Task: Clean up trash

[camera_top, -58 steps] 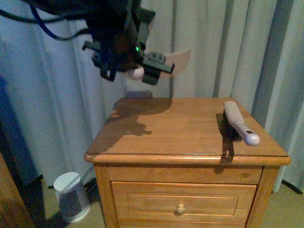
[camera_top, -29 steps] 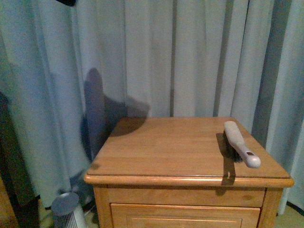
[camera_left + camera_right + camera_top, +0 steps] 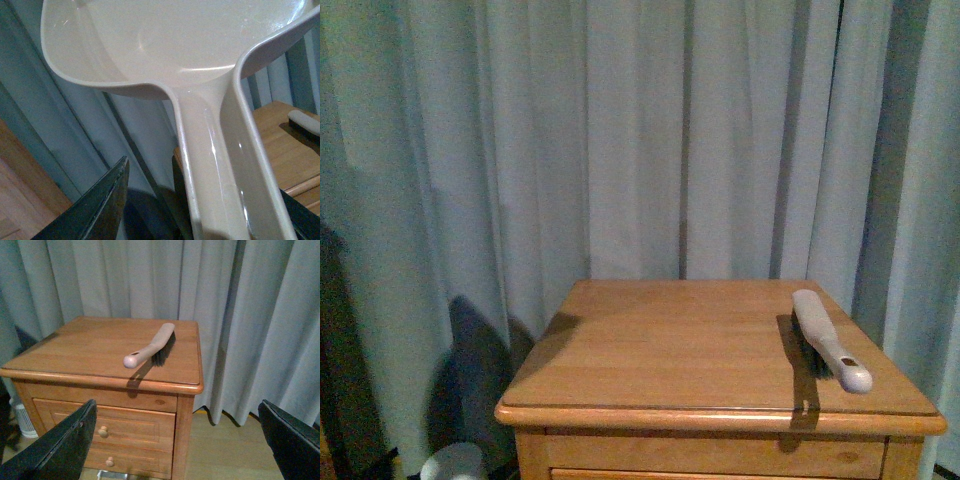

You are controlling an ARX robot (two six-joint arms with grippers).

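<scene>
One beige dustpan point(image 3: 175, 45) held aloft by its handle between the dark fingers point(image 3: 102, 207) of the left end effector point(image 3: 205, 182), closed on that handle, scoop tilted up against the grey-blue curtain point(image 3: 570, 150). Spread wide and gripping nothing, the right end effector point(image 3: 177, 405), facing a wooden bedside surface point(image 3: 95, 347) with a drawer knob point(image 3: 102, 431) below. Lying at 3 o'clock on that surface, near the edge: one hand brush point(image 3: 828, 340), pale handle, dark bristles, rounded handle tip toward 5 o'clock. At 7 o'clock in the front view, below the surface's near corner, the rounded top of a small white appliance point(image 3: 452, 462). No sighting of the trash in any view; whereabouts impossible to tell, whether on the wood or in the dustpan's pale, glossy hollow.
</scene>
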